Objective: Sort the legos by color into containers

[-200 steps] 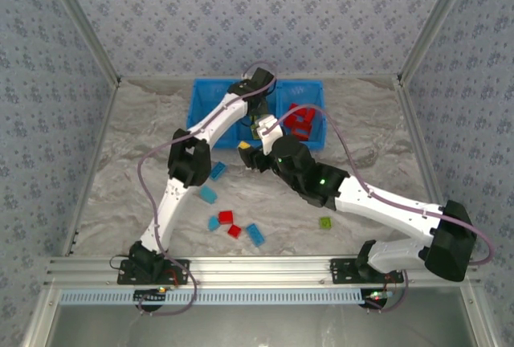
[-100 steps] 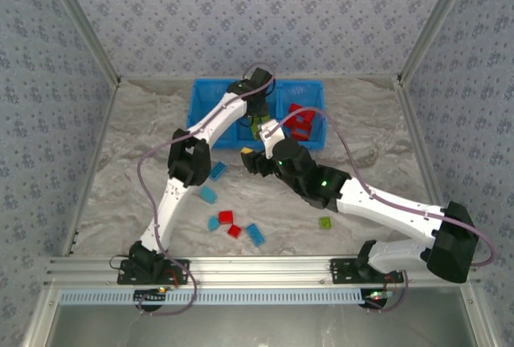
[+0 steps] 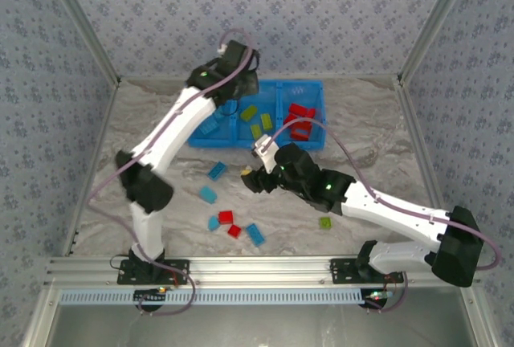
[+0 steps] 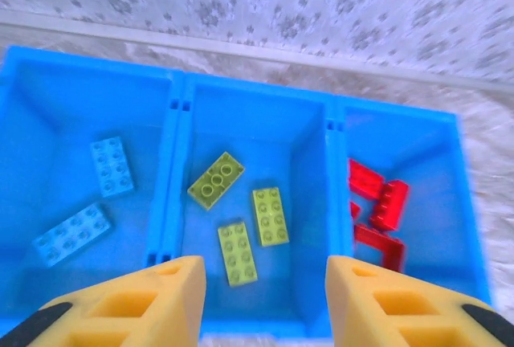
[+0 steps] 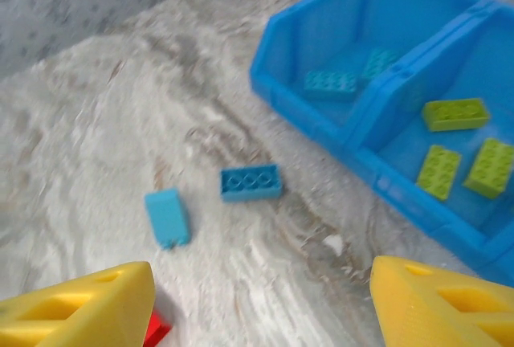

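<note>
The left tool (image 4: 265, 299) gapes empty over the bright blue plastic bin (image 4: 257, 114); the right tool (image 5: 261, 307), wider apart and empty, hangs above loose light blue studded bricks (image 5: 250, 181) on the grey worktop (image 5: 120, 106). An off-centre descent could shove one aside

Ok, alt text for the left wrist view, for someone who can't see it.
A blue bin holds two light blue legos at left, three lime green in the middle, red ones at right. The left gripper has its jaws open.

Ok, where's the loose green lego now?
In the top view, the green lego lies on the table, right of centre, by the near side of the right arm.
</note>
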Action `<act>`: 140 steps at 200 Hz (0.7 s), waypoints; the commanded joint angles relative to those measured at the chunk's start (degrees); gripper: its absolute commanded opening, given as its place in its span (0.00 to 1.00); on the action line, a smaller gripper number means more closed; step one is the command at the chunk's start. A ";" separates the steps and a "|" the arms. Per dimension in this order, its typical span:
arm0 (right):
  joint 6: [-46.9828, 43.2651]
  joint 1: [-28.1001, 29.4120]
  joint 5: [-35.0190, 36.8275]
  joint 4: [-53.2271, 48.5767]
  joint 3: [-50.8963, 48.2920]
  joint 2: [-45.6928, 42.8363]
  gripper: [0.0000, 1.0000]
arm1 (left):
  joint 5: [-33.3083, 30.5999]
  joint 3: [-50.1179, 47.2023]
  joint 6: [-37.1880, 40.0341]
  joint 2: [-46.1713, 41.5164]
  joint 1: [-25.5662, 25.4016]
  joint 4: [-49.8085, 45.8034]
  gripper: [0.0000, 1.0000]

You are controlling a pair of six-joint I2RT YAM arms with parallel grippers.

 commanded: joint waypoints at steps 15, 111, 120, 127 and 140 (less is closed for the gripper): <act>-7.75 0.70 -11.48 -6.71 1.90 5.56 0.74 | -2.04 -19.11 -3.10 -22.50 -4.91 1.97 0.51; -15.94 7.35 -14.03 -11.73 14.75 33.86 0.77 | 5.06 -58.91 -21.81 -70.53 -16.72 -8.44 0.56; -16.35 7.40 -13.79 -11.78 17.10 35.68 0.77 | 4.99 -59.82 -22.49 -73.75 -16.84 -10.80 0.56; -16.62 7.45 -13.39 -11.78 17.71 36.92 0.77 | 4.47 -60.13 -22.86 -75.70 -16.85 -12.91 0.56; -17.13 7.44 -13.34 -12.25 18.63 38.72 0.77 | 3.83 -60.29 -22.97 -78.17 -16.84 -15.82 0.56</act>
